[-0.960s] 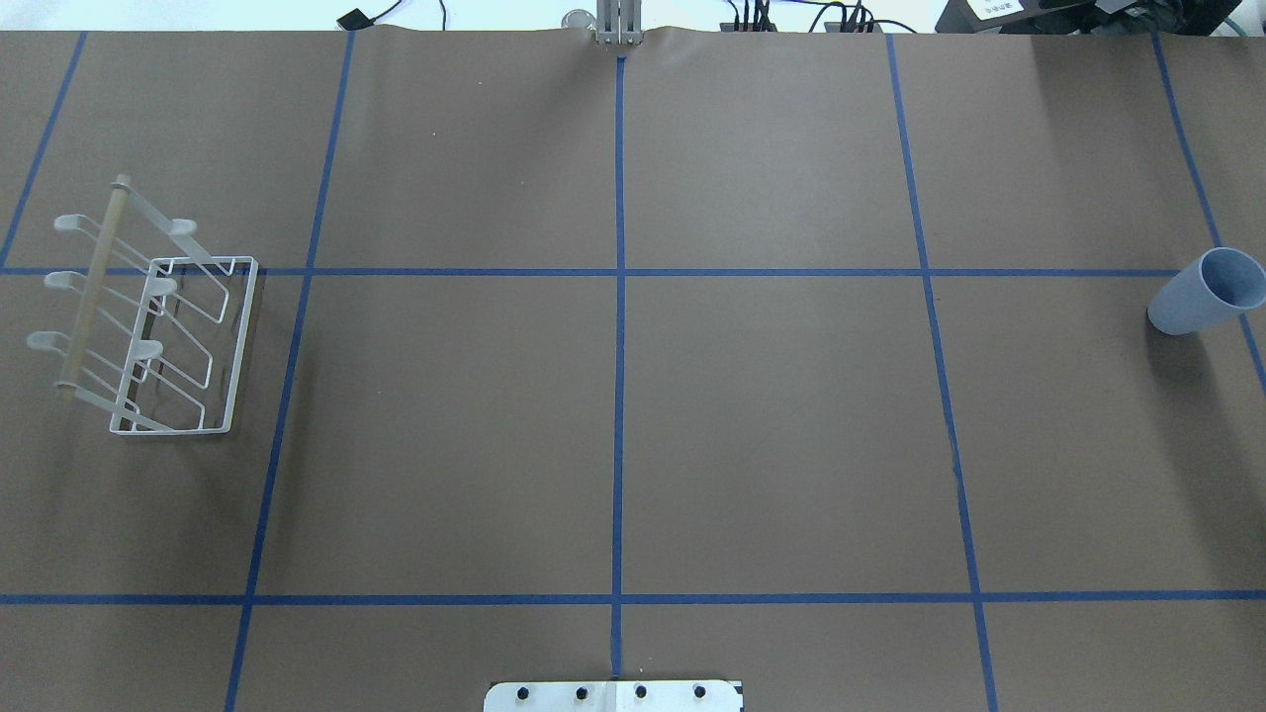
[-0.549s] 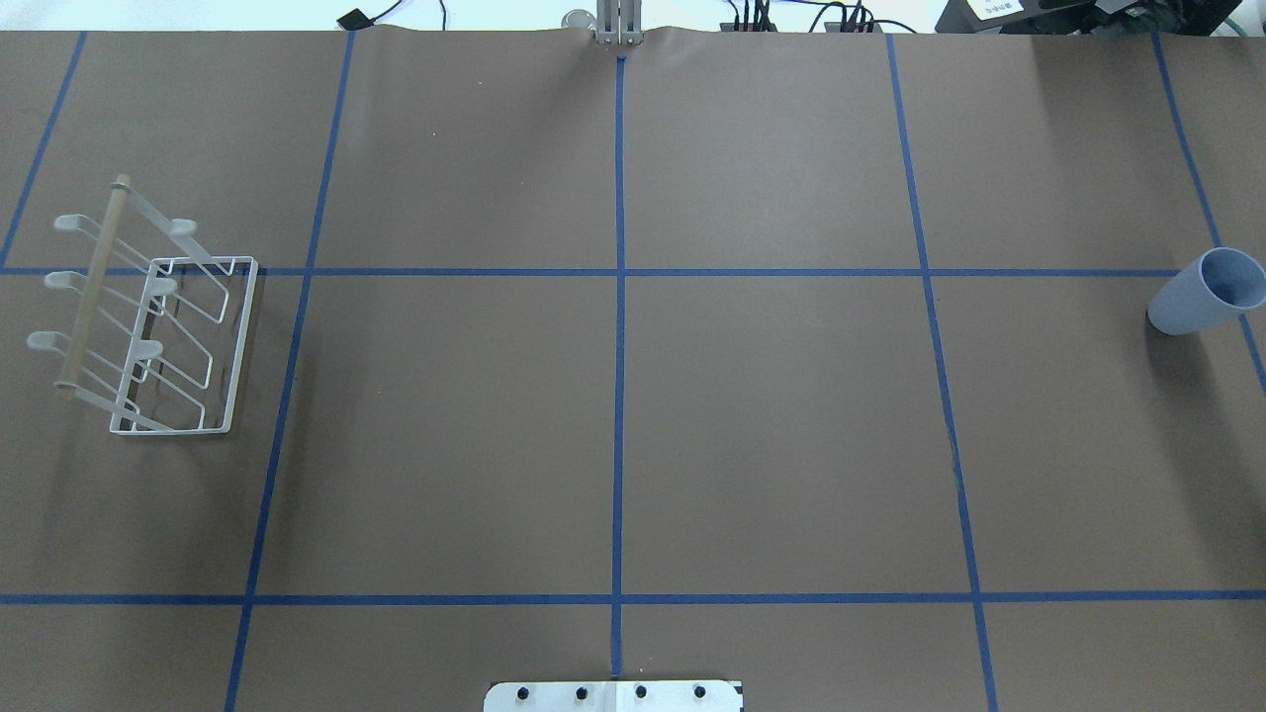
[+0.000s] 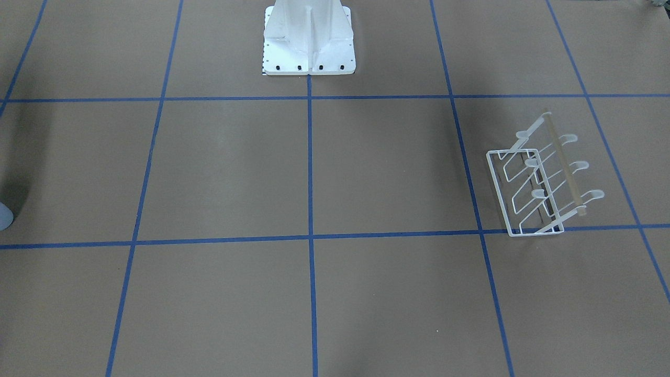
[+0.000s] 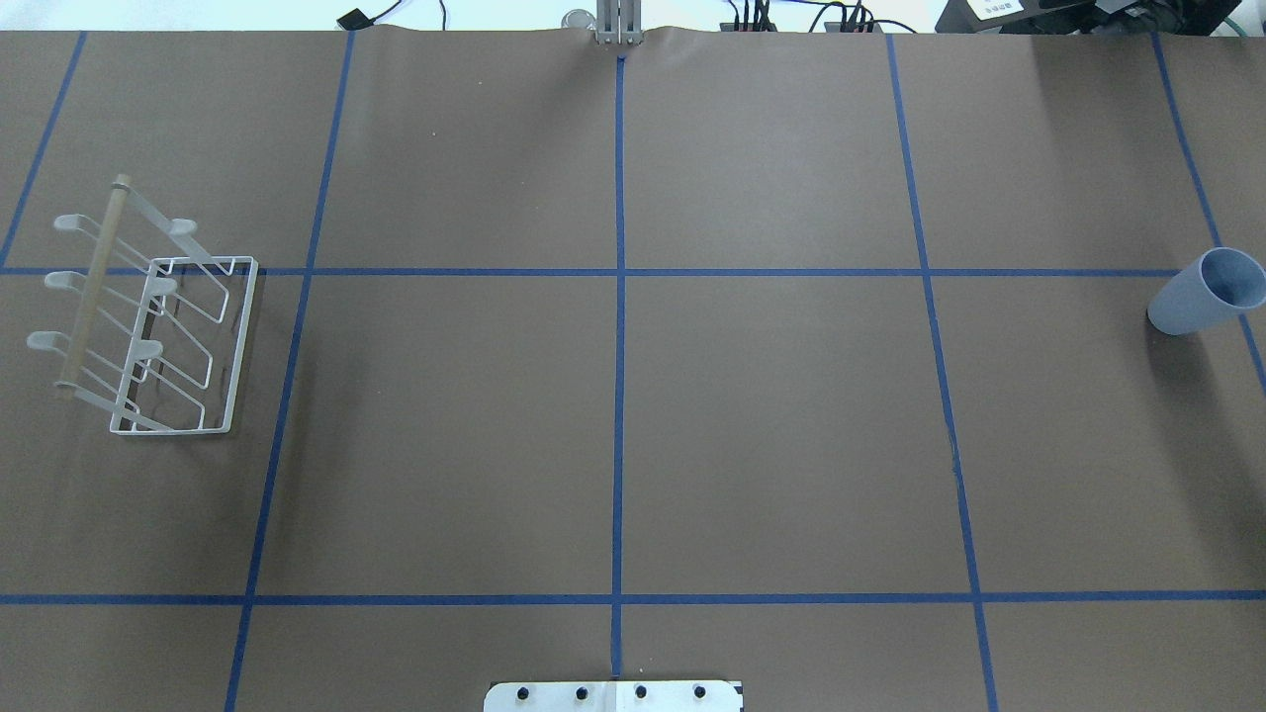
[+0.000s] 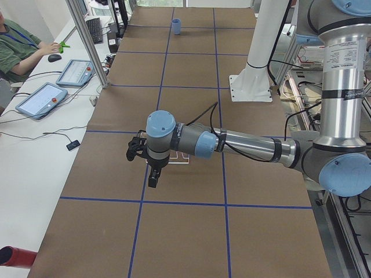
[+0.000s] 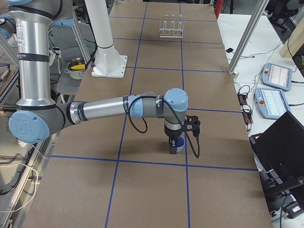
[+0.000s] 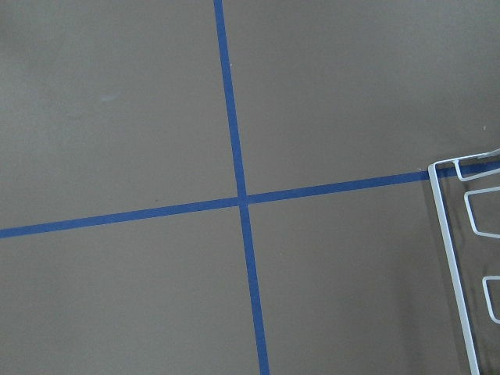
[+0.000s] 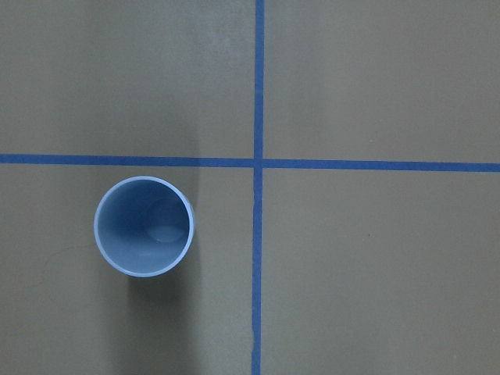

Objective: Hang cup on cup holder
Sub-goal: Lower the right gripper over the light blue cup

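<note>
The pale blue cup (image 4: 1207,292) stands upright, mouth up, at the table's far right edge. The right wrist view looks straight down into it (image 8: 143,226). The white wire cup holder (image 4: 148,316) with its wooden rod stands at the far left, all prongs bare; it also shows in the front view (image 3: 539,183). My right gripper (image 6: 172,147) hangs over the cup, seen only in the right side view. My left gripper (image 5: 152,176) hangs beside the holder, seen only in the left side view. I cannot tell whether either is open or shut.
The white robot base (image 3: 309,36) stands at the table's near middle edge. Blue tape lines grid the brown table. An operator (image 5: 17,40) and tablets (image 5: 43,98) are beside the far long edge, a laptop (image 6: 280,142) by the cup's end.
</note>
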Robot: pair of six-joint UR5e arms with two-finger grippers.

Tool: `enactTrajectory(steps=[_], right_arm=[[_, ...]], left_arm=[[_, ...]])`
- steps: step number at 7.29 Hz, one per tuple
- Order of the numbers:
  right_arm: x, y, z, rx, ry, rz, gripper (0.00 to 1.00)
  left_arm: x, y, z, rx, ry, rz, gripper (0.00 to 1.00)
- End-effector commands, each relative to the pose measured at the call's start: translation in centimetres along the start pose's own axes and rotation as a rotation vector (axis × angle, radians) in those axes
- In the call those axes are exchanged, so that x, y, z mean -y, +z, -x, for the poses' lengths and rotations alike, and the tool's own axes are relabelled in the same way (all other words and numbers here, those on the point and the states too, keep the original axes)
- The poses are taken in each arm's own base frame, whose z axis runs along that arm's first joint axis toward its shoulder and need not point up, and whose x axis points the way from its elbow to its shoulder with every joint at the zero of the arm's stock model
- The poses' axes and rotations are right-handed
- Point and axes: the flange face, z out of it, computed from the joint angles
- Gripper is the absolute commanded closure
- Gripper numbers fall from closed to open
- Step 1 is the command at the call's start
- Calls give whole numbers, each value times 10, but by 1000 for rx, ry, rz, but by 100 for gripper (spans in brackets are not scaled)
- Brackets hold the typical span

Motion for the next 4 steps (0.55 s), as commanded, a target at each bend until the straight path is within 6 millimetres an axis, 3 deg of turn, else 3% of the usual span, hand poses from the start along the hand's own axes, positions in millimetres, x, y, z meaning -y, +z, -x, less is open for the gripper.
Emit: enactTrajectory(steps=[1, 2, 3, 4], right_arm=[[7, 22, -11, 80, -26, -24, 0], [18, 32, 0, 118, -37, -3, 0], [32, 44, 17, 120, -66, 23, 0], [59, 60, 19, 126, -64, 52, 0]], left_arm=[[18, -5, -12, 1, 31, -17, 1], [25, 3, -20, -2, 46, -3, 1], [24, 10, -14, -5, 39, 6, 1], [24, 10, -14, -6, 40, 5, 2]])
